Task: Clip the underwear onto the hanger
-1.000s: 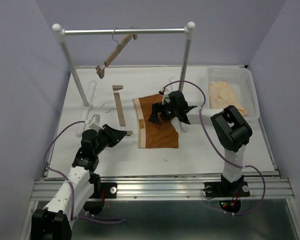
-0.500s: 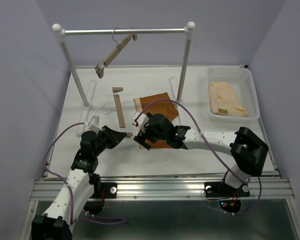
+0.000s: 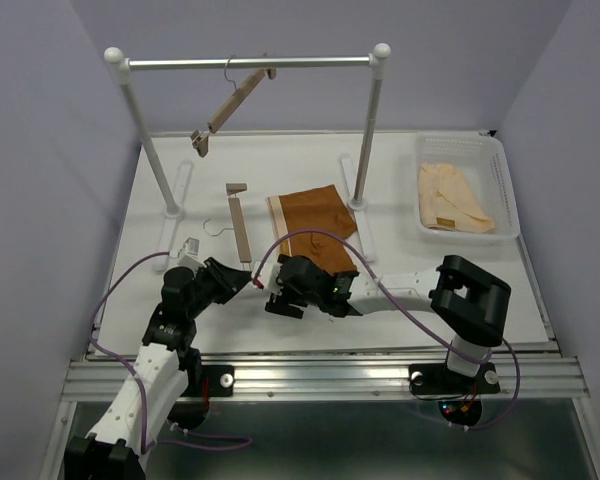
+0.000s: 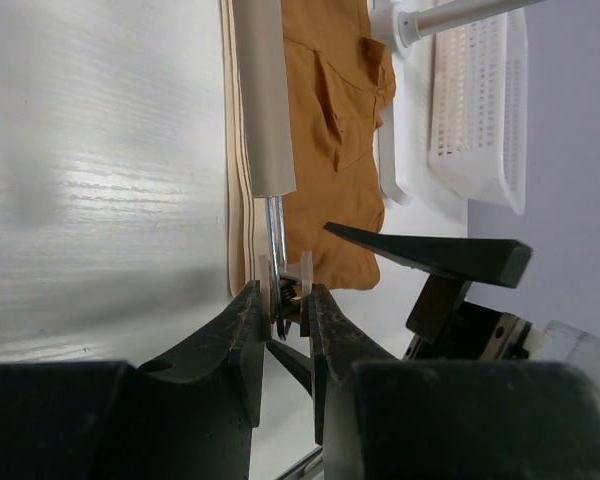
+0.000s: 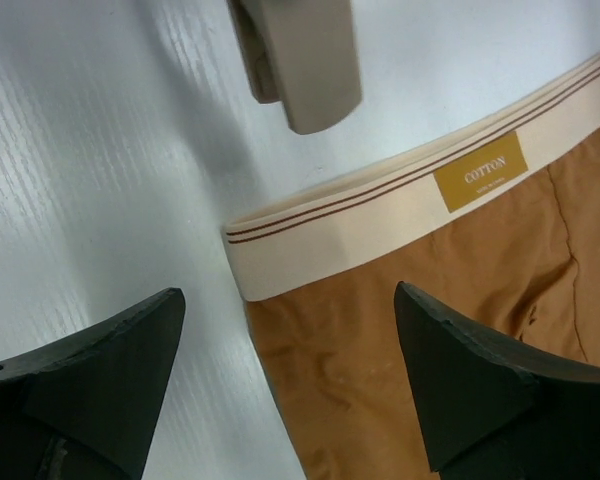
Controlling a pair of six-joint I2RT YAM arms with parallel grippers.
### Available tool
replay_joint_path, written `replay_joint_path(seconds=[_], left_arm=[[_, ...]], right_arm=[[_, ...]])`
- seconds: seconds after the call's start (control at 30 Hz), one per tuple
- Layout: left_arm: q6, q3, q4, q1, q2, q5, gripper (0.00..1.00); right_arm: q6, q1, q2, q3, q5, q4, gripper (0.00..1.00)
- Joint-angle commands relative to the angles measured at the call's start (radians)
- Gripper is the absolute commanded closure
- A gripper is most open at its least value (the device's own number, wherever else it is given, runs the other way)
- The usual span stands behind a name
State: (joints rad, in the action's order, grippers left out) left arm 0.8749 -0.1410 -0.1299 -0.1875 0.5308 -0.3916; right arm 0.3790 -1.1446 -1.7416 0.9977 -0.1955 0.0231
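The rust-orange underwear (image 3: 315, 220) lies flat mid-table, with its tan waistband (image 5: 380, 225) toward the left. The light-wood hanger (image 3: 240, 225) is held up over the table just left of it. My left gripper (image 3: 242, 281) is shut on the hanger's near-end clip (image 4: 285, 295). The hanger bar (image 4: 260, 100) runs away from the fingers, alongside the underwear (image 4: 330, 110). My right gripper (image 3: 279, 300) is open and hovers over the underwear's near waistband corner. It also shows in the right wrist view (image 5: 290, 375), with bare fingers (image 5: 100, 370) and the hanger's clip (image 5: 300, 60) above.
A second hanger (image 3: 230, 105) hangs tilted from the rail of the white rack (image 3: 250, 63), whose posts stand at the back left and centre. A white basket (image 3: 505, 190) at the back right holds pale peach garments (image 3: 455, 200).
My right arm has swung from the underwear's far side across it to its near-left corner, close to my left gripper. The left gripper has kept its hold on the hanger clip.
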Motion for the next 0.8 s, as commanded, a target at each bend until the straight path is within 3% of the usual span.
replay_joint_path(seconds=[0.0, 0.17, 0.47, 0.77], left_arm=[[-0.007, 0.000, -0.020, 0.007, -0.032, -0.007, 1.00], [0.007, 0.018, -0.025, 0.006, -0.040, -0.016, 1.00], [0.009, 0.021, -0.016, 0.006, -0.041, -0.023, 1.00], [0.016, 0.015, -0.014, 0.006, -0.014, -0.058, 1.00]], right_arm=[[0.020, -0.020, -0.048, 0.019, 0.008, 0.063, 0.15], [0.029, -0.029, -0.076, 0.016, 0.025, 0.100, 0.32], [0.038, -0.040, -0.105, 0.018, 0.013, 0.121, 0.48], [0.047, -0.040, -0.150, 0.019, -0.033, 0.132, 0.57]])
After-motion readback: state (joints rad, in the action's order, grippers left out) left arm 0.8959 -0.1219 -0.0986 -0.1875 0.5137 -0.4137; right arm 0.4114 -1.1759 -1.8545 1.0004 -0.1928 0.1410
